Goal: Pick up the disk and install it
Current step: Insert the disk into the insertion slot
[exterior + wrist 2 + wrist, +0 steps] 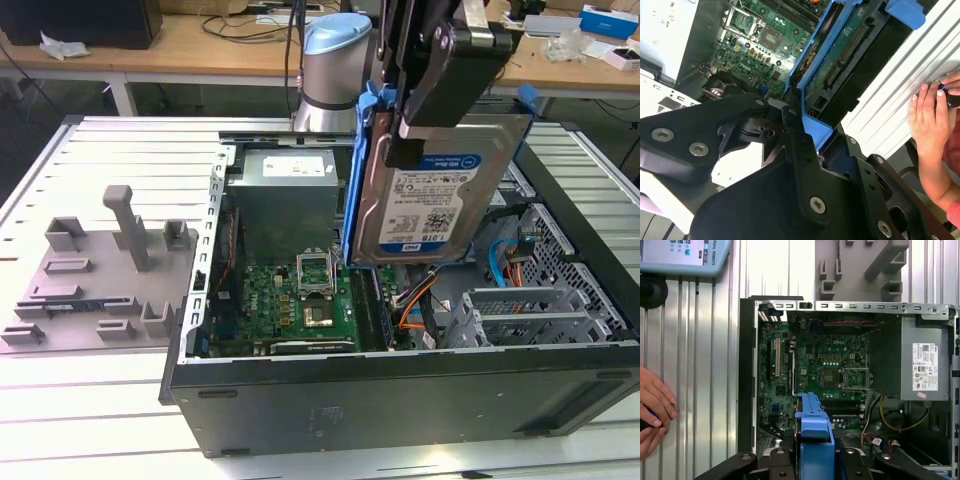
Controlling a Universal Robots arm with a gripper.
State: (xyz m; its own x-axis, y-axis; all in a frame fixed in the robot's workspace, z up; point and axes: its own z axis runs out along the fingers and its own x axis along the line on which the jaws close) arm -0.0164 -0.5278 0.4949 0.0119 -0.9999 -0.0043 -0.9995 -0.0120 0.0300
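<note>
**One disk held on edge over the open chassis**

In the exterior view the gripper [405,130] has its jaws closed on the disk [430,205]. They clamp its upper part across the two faces. The drive hangs on edge with its label toward the camera, and the blue carrier frame [357,180] runs down one side. It hangs above the open computer chassis [400,395]. From the disk, the motherboard [290,290] lies toward 8 o'clock, the power-supply box [285,190] toward 9 o'clock and a grey metal cage [530,310] toward 4 o'clock. Orange cables [415,305] lie just beneath its lower edge. Since the hold is at one end only, I judge that this step goes best slow and square, with the lower edge kept off those cables.

The second wrist view adds the disk's hidden back face, a green circuit board [850,45] set inside the frame. It also shows the black fingers [796,145] against that frame. A person's hand [927,117] rests on the ribbed table [890,90] beside the chassis.

The first wrist view looks along the frame's edge into the chassis. It lays the interior out in plan, which I judge the better guide for lining up. A teach pendant [680,255] lies on the table.
</note>
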